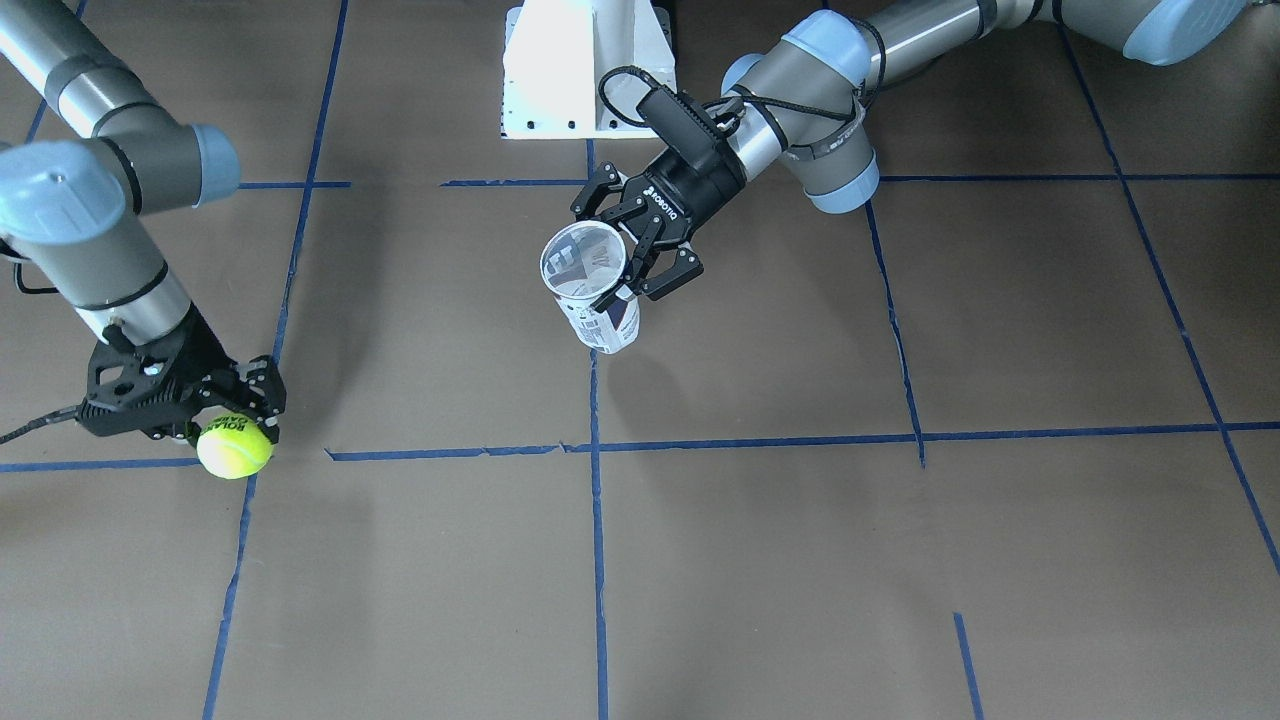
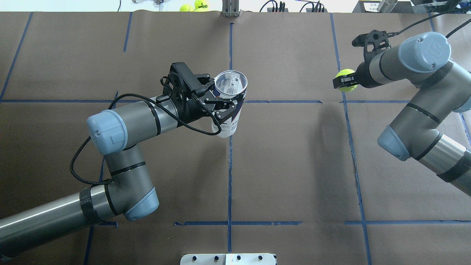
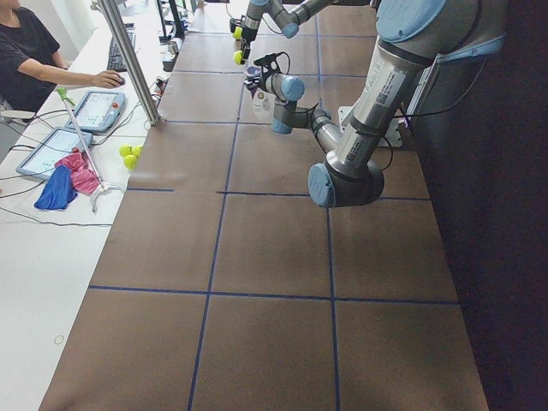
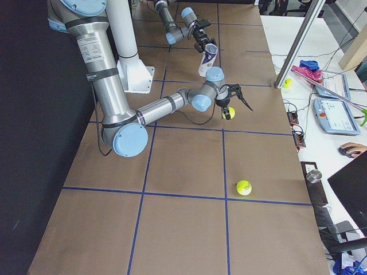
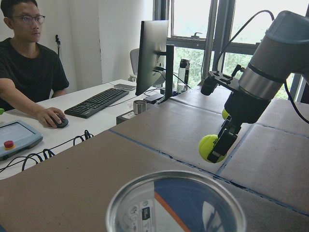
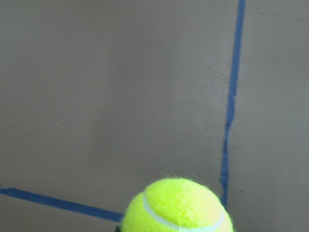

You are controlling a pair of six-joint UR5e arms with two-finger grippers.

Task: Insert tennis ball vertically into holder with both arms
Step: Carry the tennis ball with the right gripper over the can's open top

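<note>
Your left tool point(image 1: 630, 245) is pinching the holder point(image 1: 605, 325). Its black fingers point(image 2: 220, 110) press on the clear wall just below the rim. The holder is held roughly upright with its open mouth facing up, and the navy and white label shows below the fingers. In the left wrist view you look at a slant onto that open rim. The holder's base is clear of the worktop point(image 1: 760, 560).

Your right tool point(image 1: 232, 420) is pinching the tennis ball point(image 1: 235, 450), with the finger pads on opposite sides and the black lettering turned toward the front-facing camera. The tennis ball is well apart from the holder, out on the robot's right of it and slightly farther from the robot. In the left wrist view it appears to hang just above the worktop, over a blue tape line point(image 6: 231, 96). The two tools are not touching.

A spare ball point(image 4: 243, 187) lies on the worktop far from the holder, beyond the right tool. Two more balls point(image 2: 195, 5) sit past the worktop's far edge, opposite the holder. A seated operator point(image 5: 29, 58) has a hand on a mouse at the desk beyond that edge.
</note>
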